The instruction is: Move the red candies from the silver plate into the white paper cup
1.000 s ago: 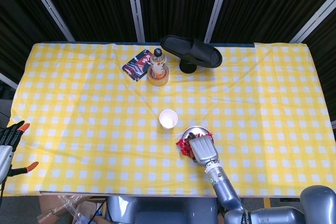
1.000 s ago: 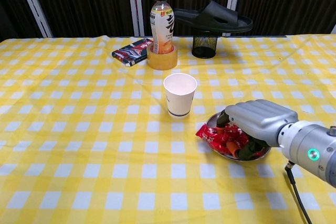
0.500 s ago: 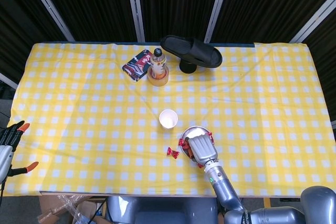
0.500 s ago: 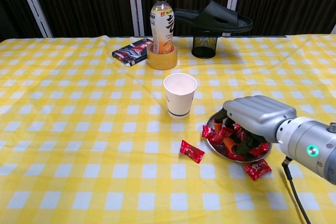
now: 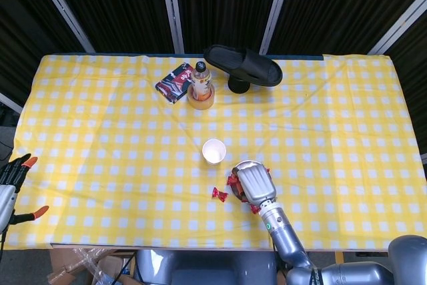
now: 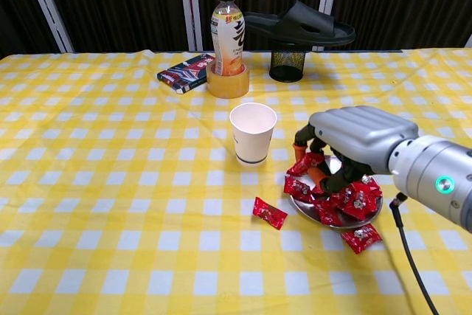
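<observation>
table [image 6: 110, 182]: yellow-and-white checked cloth covers the whole top in front of you.
right hand [image 6: 352, 142]: your right hand hangs palm down over the silver plate, fingers curled downward, with a red candy [image 6: 307, 162] pinched at the fingertips on the side nearest the cup. the head view shows the same hand [image 5: 255, 183] covering most of the plate.
left hand [image 5: 15, 177]: it sits off the table's near left edge, low in the head view, its orange-tipped fingers apart and nothing in them.
slipper [image 6: 299, 23]: a black one lying across a black mesh cup [image 6: 287, 64] at the far side.
bottle [image 6: 228, 23]: upright inside a roll of tape [image 6: 227, 83], left of the mesh cup.
packet [image 6: 186, 72]: flat, dark with red print, just left of the tape roll.
white paper cup [image 6: 253, 133]: upright, mouth open, just left of your right hand and apart from the plate.
silver plate [image 6: 305, 209]: beneath your right hand, red candies [image 6: 348, 201] heaped in it.
loose candies: one [image 6: 269, 212] lies on the cloth left of the plate, another [image 6: 361, 238] at its near edge.
</observation>
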